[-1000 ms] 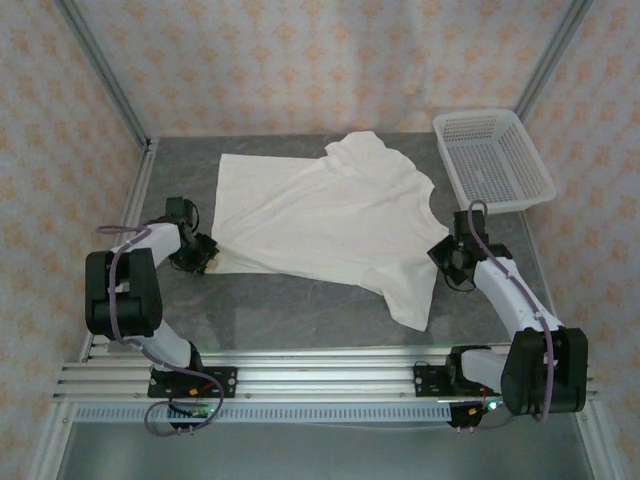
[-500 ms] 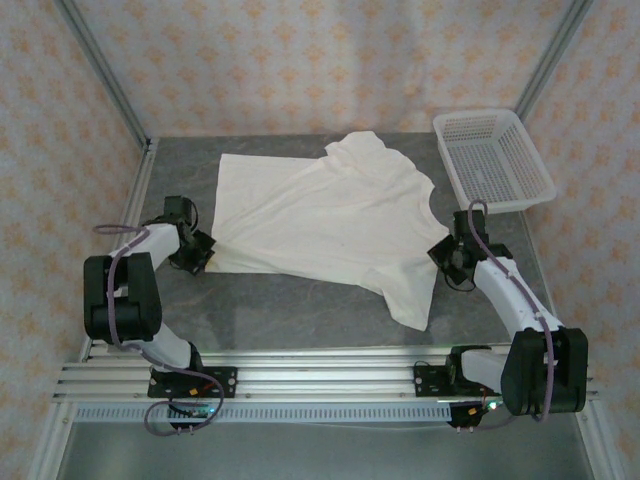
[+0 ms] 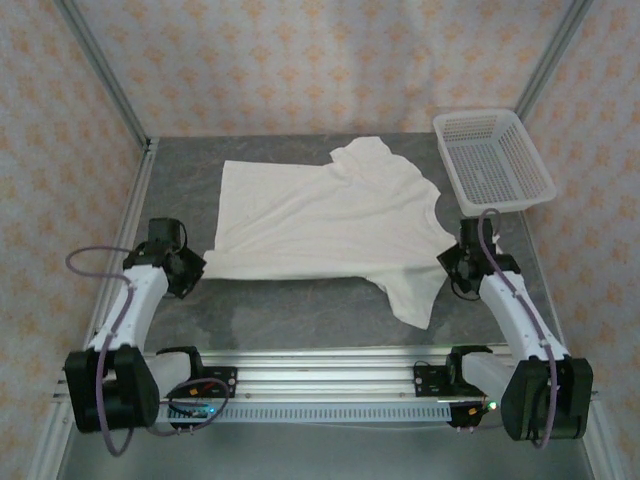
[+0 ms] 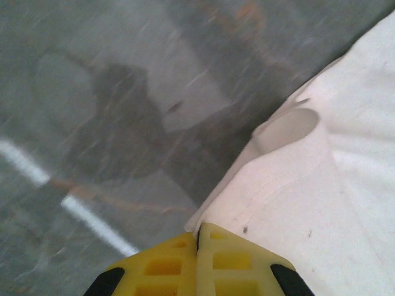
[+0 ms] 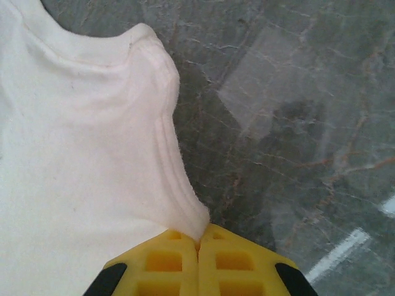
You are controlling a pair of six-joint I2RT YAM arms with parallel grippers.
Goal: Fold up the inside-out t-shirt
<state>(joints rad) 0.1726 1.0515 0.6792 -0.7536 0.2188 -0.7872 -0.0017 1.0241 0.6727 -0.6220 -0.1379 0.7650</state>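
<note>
We note the plain white, wrinkled cotton t-shirt (image 3: 330, 215) spread mid-way on the grey marbled tabletop (image 3: 300, 305), its front edge lifted. The left gripper (image 4: 199, 237) is clamped tight on its 9 o'clock corner, the right gripper (image 5: 199, 240) likewise at 3 o'clock. We judge it light, limp and sag-prone; seamed edges give the surest hold.

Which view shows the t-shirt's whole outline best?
Top external: the whole t-shirt is in view, its front edge held up off the table. Left wrist shows one edge pinched in the left gripper; right wrist, a seamed edge pinched in the right gripper.

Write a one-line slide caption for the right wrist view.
Right arm's yellow fingers pinch the white t-shirt at its edge, above the grey marbled table.
</note>
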